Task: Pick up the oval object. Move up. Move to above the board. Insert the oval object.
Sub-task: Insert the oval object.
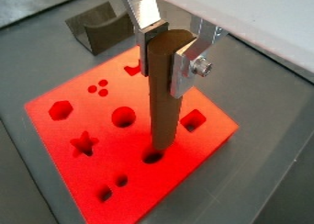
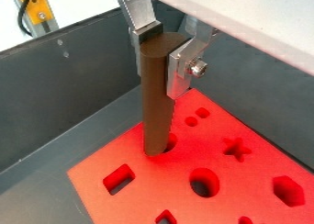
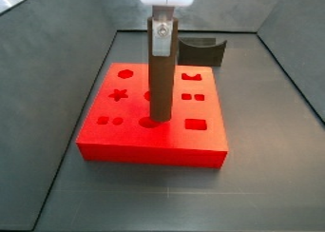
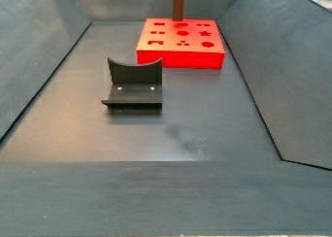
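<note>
The tool [image 1: 166, 46] is up over the board [image 1: 73, 127], and it's pinching the top end of the oval object [image 1: 162, 99] between its two silver fingers [image 1: 186, 67]. The peg stands upright, its lower end right at a hole [image 1: 152, 156] near the board's edge. It isn't in the hole yet: the hole's mouth shows beside the peg's lower end in both wrist views.

Same story in a side view: the oval object's lower end is at an oval hole, the rim partly masked. The tool [image 3: 162, 31] grips the peg's top, and the arm above is cut off by the frame.

The far side view gives very little. The board [image 4: 182, 56] sits small at the back of the worktop [image 4: 195, 134], and only a thin sliver of the oval object [image 4: 178, 3] rises out of it before the picture edge slices it off. The tool itself is out of shot there.

The fixture [image 4: 132, 85] stands on the worktop well apart from the board, and in a wrist view the fixture [image 1: 98, 28] shows nearly whole beyond the board.
</note>
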